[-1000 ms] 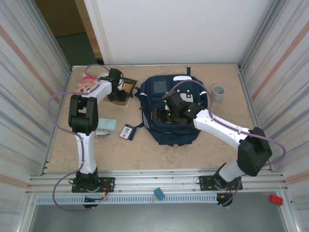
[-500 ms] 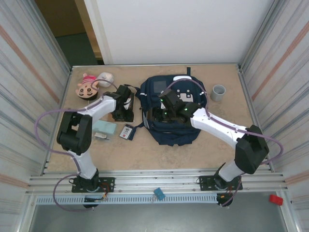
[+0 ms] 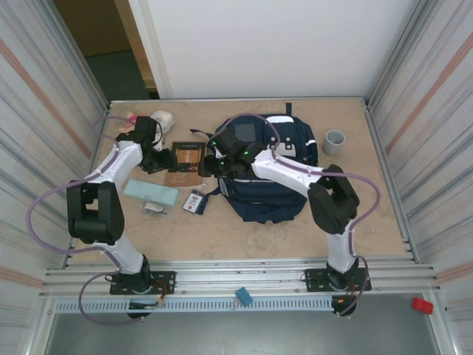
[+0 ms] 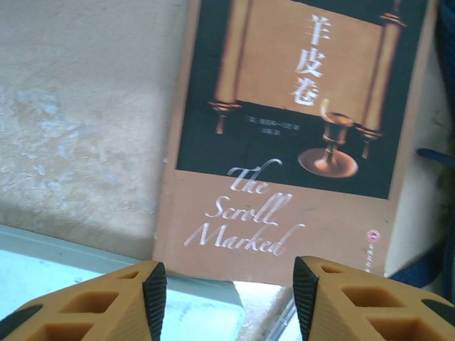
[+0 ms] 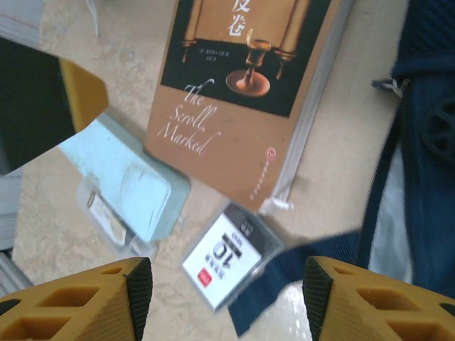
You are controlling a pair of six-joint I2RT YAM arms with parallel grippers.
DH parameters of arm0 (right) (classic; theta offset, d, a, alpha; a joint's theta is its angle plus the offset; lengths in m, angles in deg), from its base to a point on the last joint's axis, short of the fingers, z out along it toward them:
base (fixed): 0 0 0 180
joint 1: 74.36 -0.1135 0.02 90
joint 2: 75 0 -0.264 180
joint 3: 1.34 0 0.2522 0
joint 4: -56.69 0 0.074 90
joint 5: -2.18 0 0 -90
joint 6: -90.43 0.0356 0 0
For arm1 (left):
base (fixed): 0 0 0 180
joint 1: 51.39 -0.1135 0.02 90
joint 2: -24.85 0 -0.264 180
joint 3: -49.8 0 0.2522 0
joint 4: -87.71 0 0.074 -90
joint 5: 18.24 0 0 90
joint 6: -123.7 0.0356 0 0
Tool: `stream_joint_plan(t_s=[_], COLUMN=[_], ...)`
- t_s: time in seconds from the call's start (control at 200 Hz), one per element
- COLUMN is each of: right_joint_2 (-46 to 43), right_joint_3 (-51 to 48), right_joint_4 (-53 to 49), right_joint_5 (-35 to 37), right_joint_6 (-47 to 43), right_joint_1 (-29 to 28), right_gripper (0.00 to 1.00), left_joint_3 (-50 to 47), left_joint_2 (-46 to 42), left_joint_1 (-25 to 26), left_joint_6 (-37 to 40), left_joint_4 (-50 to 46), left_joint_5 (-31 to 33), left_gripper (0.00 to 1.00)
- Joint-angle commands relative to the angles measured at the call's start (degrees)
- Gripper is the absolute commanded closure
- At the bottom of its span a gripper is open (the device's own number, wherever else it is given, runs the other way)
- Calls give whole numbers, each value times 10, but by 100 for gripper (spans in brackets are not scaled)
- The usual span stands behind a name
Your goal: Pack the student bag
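the student bag (image 3: 270, 170) lies flat on the table (image 3: 251, 237), right of centre and toward the back, with its grey patch facing up. i cannot tell from the overhead view what is inside it. a dark strap (image 5: 298, 273) of the bag trails left across the table and ends just beside a small card pack (image 5: 227, 259).

changes since one second ago:
- the right gripper (image 3: 209, 164) was over the middle of the bag. it is now past the bag's left edge, at the right edge of the book (image 3: 186, 157). its jaws stand apart with nothing between them.
- the left gripper (image 3: 161, 160) was over the book, and half a second ago it was close to the bag. it is now drawn back to the book's left side. its jaws are also apart and empty. in the left wrist view the book's near edge lies just ahead of the fingertips (image 4: 153, 291).
- the book has shifted. it now lies flat, cover up, just beside the bag and not touching it.

a light blue case (image 3: 151, 194) lies near the book's near left corner. a grey cup (image 3: 335, 140) stands upright to the right of the bag, apart from it. i cannot make out its contents.
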Motion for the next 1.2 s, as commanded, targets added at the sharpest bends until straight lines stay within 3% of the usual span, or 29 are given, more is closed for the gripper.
stream_joint_plan(t_s=[0.0, 0.246, 0.491, 0.757, 0.957, 1.198], right_joint_2=[53, 153, 221, 254, 253, 245], right_joint_3=[56, 141, 200, 219, 218, 211], right_joint_4=[-11, -38, -68, -94, -85, -75], right_joint_5=[-4, 4, 14, 20, -1, -20], right_joint_6=[-18, -11, -2, -5, -5, -3], right_joint_1=[-4, -4, -4, -6, -6, -6], right_gripper=[40, 38, 40, 72, 80, 81], left_joint_3=[-11, -26, -11, -13, -42, -64], left_joint_2=[10, 59, 119, 149, 83, 6], left_joint_1=[-19, -63, -65, -65, -64, -64], left_joint_6=[9, -8, -5, 8, 10, -8], left_joint_4=[12, 52, 62, 65, 74, 91], left_joint_5=[-28, -63, -86, -133, -213, -277], left_gripper=[48, 47, 48, 51, 52, 51])
